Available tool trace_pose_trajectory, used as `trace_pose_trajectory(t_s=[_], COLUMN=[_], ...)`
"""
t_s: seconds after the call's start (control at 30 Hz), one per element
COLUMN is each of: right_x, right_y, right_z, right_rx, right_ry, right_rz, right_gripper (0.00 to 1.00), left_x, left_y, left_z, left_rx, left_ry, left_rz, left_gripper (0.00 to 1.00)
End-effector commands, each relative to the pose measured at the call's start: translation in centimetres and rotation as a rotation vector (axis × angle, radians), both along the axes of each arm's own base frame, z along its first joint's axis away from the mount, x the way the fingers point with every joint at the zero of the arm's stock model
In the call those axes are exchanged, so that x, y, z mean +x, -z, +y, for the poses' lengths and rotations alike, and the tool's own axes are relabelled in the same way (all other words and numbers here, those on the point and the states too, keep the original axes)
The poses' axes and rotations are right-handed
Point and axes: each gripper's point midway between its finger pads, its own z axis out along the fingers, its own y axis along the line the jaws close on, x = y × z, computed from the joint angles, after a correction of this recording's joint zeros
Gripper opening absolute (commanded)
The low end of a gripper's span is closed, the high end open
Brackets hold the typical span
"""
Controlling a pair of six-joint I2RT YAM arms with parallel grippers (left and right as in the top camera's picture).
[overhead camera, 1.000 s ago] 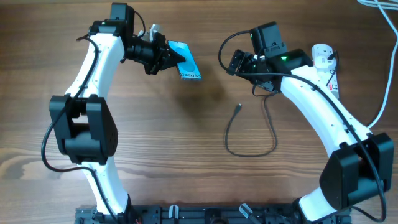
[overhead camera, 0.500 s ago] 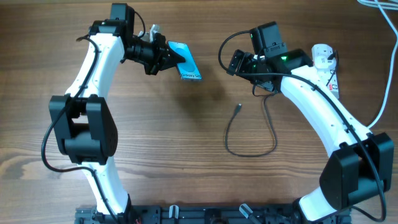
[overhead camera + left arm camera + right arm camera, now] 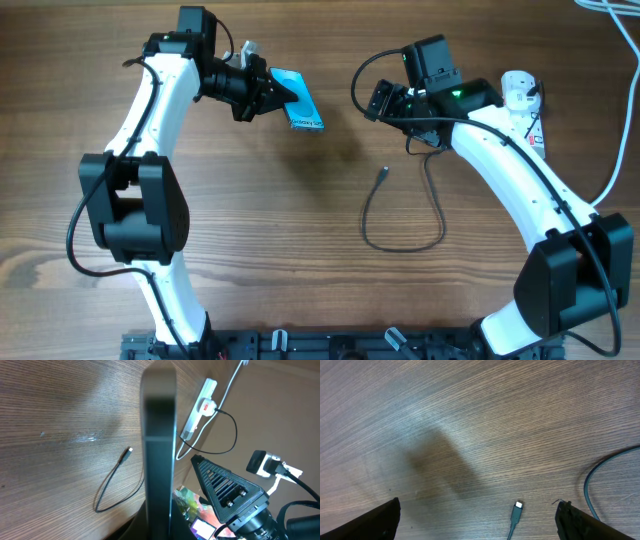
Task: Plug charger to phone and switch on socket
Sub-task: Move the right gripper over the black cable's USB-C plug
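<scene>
So, the left gripper (image 3: 281, 92) sits in the upper left of the overhead frame, clamped on the phone (image 3: 303, 104). The cyan screen faces up and sticks out to the right of the fingers. In the left wrist view the phone (image 3: 159, 445) is edge-on, just a dark vertical bar down the middle of the frame, with the table (image 3: 60, 435) well below it.

The right gripper (image 3: 378, 101) is in the upper middle of the overhead frame with its jaws spread wide and nothing between them. In its own wrist view the two fingertips (image 3: 382, 519) only poke in at the bottom corners.

The charger (image 3: 403, 246) lies on the wood in a loose loop at centre right. Its connector tip (image 3: 385, 172) points toward the top of the frame, well apart from the phone. That tip (image 3: 518, 505) shows between the open fingers near the bottom edge, touching neither.

The socket (image 3: 518, 92) is in the upper right, partly under the right arm (I can't read the switch from here). Its white cord (image 3: 622, 150) runs along the right edge.
</scene>
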Motion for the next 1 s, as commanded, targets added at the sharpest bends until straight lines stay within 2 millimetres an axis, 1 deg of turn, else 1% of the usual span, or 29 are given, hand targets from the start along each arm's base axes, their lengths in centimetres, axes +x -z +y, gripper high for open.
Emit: trace_pose_trajectory(t_s=[0.0, 0.1, 0.17, 0.2, 0.23, 0.27, 0.3, 0.37, 0.47, 0.53, 0.6, 0.7, 0.77, 0.83, 0.9, 0.97], right_x=[0.1, 0.2, 0.3, -0.2, -0.7, -1.2, -1.6, -2.9, -4.8, -5.9, -6.5, -7.4, -8.1, -8.5, -8.8, -9.1], right_y=[0.4, 0.3, 0.3, 0.3, 0.2, 0.3, 0.4, 1.0, 1.7, 2.3, 2.8, 4.7, 6.1, 7.1, 8.4, 9.1], right_z=[0.3, 0.3, 0.5, 1.0, 2.0, 2.5, 2.5, 2.4, 2.1, 1.1, 0.8, 0.5, 0.2, 0.0, 0.0, 0.6], right_rx=[0.01, 0.015, 0.061, 0.1, 0.15, 0.173, 0.171, 0.144, 0.075, 0.028, 0.014, 0.005, -0.006, -0.013, -0.024, -0.036], right_ry=[0.002, 0.006, 0.089, 0.092, 0.057, 0.042, 0.039, 0.019, -0.073, -0.061, -0.056, -0.029, -0.01, -0.008, -0.01, -0.026], right_rz=[0.006, -0.001, 0.016, 0.045, 0.069, 0.093, 0.113, 0.16, 0.209, 0.253, 0.28, 0.332, 0.374, 0.395, 0.418, 0.43], right_gripper=[1.0, 1.0, 1.0, 1.0, 1.0, 1.0, 1.0, 0.99, 1.0, 1.0, 0.99, 0.88, 0.74, 0.73, 0.68, 0.66], left_x=[0.1, 0.1, 0.1, 0.1, 0.1, 0.1, 0.1, 0.3, 0.8, 1.0, 1.2, 1.3, 1.3, 1.4, 1.3, 1.4], left_y=[-2.1, -2.0, -2.0, -2.0, -2.0, -2.0, -2.0, -2.1, -2.0, -1.8, -1.2, -0.6, -0.6, -0.6, -0.6, -0.6], left_z=[-0.2, -0.2, -0.2, -0.2, -0.2, -0.2, -0.2, -0.2, -0.1, 0.1, 0.5, 0.9, 0.9, 0.9, 0.9, 0.9], left_rx=[-0.03, -0.029, -0.029, -0.029, -0.029, -0.029, -0.029, -0.029, -0.019, 0.002, 0.044, 0.08, 0.08, 0.08, 0.08, 0.08], left_ry=[0.019, 0.019, 0.019, 0.02, 0.019, 0.02, 0.019, 0.019, 0.012, 0.007, -0.013, -0.043, -0.042, -0.042, -0.042, -0.042], left_rz=[-0.065, -0.065, -0.065, -0.065, -0.065, -0.066, -0.068, -0.078, -0.098, -0.107, -0.095, -0.067, -0.068, -0.068, -0.069, -0.069], left_gripper=[0.04, 0.04, 0.04, 0.04, 0.04, 0.04, 0.04, 0.04, 0.04, 0.04, 0.04, 0.04, 0.04, 0.04, 0.04, 0.04])
